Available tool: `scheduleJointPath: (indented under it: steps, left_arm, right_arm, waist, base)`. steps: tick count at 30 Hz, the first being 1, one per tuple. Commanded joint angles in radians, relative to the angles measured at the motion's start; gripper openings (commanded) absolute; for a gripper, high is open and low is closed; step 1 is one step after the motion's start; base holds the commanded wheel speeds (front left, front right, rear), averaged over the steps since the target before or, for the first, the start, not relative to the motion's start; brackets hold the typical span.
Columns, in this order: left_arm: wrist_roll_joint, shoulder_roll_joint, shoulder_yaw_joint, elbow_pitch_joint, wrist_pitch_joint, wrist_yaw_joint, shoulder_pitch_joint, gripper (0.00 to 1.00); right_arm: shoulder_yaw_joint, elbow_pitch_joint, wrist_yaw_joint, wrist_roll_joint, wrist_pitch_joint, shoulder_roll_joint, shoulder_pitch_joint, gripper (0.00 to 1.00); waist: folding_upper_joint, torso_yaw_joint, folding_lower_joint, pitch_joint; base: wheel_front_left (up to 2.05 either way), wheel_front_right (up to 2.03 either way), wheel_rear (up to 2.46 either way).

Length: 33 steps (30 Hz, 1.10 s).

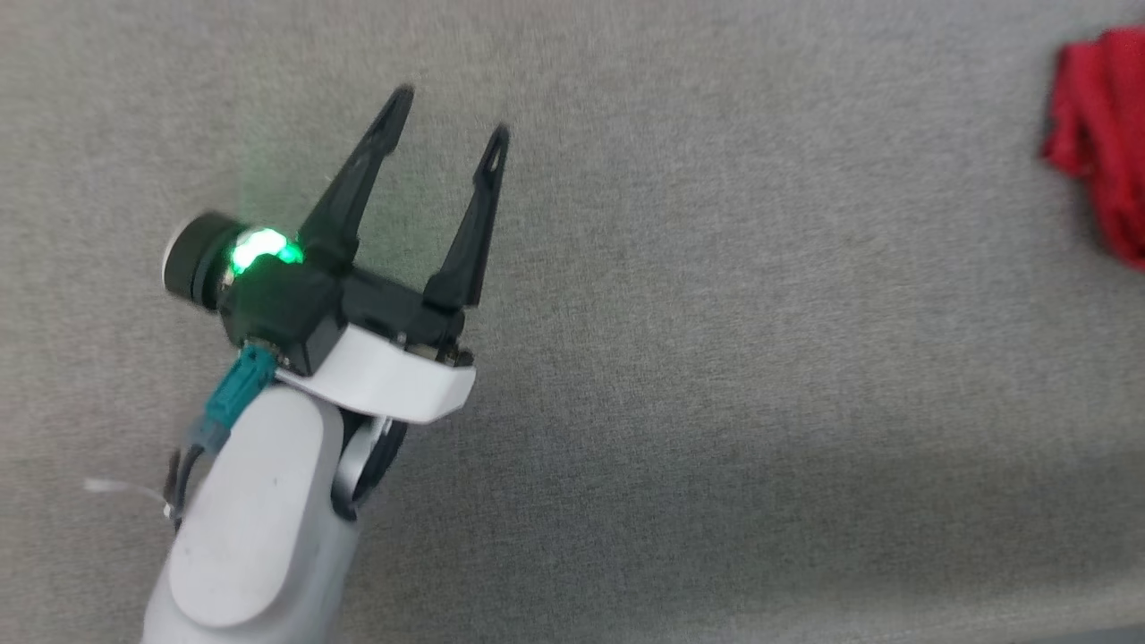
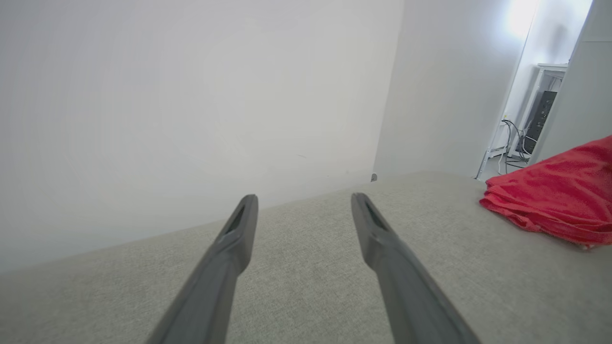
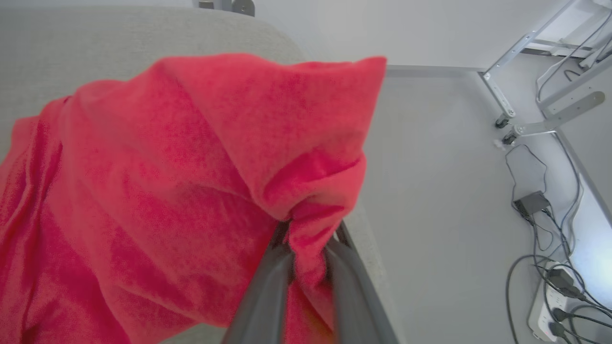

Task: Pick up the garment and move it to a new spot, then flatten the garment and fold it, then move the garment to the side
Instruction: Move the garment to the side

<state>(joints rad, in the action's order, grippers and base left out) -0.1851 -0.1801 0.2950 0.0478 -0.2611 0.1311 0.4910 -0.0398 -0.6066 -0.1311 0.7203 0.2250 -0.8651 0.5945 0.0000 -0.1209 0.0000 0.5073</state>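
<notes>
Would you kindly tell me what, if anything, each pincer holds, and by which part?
The right pincer grips the red shirt by a bunched fold; the left pincer is open and empty.

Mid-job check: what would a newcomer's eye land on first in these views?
The bright red garment stands out first, bunched at the right edge of the head view and pinched between the fingers of the right gripper in its wrist view. Next comes the left gripper, jaws wide open and empty over the grey fabric surface, with a green light glowing at its base.
</notes>
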Motion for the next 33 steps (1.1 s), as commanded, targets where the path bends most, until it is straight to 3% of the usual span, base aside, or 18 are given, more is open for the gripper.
scheduleJointPath:
  steps: [1,9,18,20,21,22,27,33]
  left_arm:
    - [0.004,-0.006,0.007,-0.003,-0.005,-0.001,0.027,1.00]
    - [0.002,-0.041,0.045,-0.034,-0.005,-0.001,0.123,1.00]
    - [-0.014,-0.049,0.032,-0.049,-0.005,-0.001,0.101,1.00]
    - [-0.016,-0.046,0.029,-0.042,-0.005,-0.001,0.090,1.00]
    - [-0.019,-0.044,0.025,-0.039,-0.005,-0.001,0.083,1.00]
    - [-0.022,-0.042,0.021,-0.036,-0.005,-0.001,0.075,1.00]
    - [-0.034,-0.021,-0.007,-0.025,-0.005,-0.001,0.018,1.00]
    - [-0.049,0.009,-0.069,-0.007,-0.005,-0.001,-0.097,1.00]
  right_arm:
    - [0.001,-0.024,0.001,-0.016,-0.022,-0.004,0.034,0.00]
    - [0.004,-0.271,0.001,-0.186,-0.182,0.019,0.247,0.00]
    - [0.028,-0.527,0.001,-0.385,-0.344,0.083,0.380,0.00]
    - [0.031,-0.554,0.001,-0.403,-0.378,0.092,0.395,0.42]
    - [0.031,-0.567,0.001,-0.413,-0.390,0.098,0.397,0.88]
    - [0.029,-0.580,0.001,-0.421,-0.399,0.102,0.399,1.00]
    - [-0.011,-0.601,0.001,-0.462,-0.435,0.117,0.381,1.00]
    - [-0.115,-0.528,0.001,-0.446,-0.475,0.175,0.307,1.00]
  waist:
    - [0.0000,-0.003,0.0000,0.050]
    - [0.0000,0.016,0.0000,0.126]
    - [0.0000,0.029,0.0000,0.111]
    - [0.0000,0.028,0.0000,0.097]
    - [0.0000,0.026,0.0000,0.087]
    - [0.0000,0.025,0.0000,0.078]
    - [0.0000,0.028,0.0000,0.017]
    - [0.0000,0.055,0.0000,-0.088]
  base:
    - [0.00,0.00,0.00]
    - [0.00,0.00,0.00]
    - [0.00,0.00,0.00]
    - [0.00,0.00,0.00]
    - [0.00,0.00,0.00]
    - [0.00,0.00,0.00]
    - [0.00,0.00,0.00]
    - [0.00,0.00,0.00]
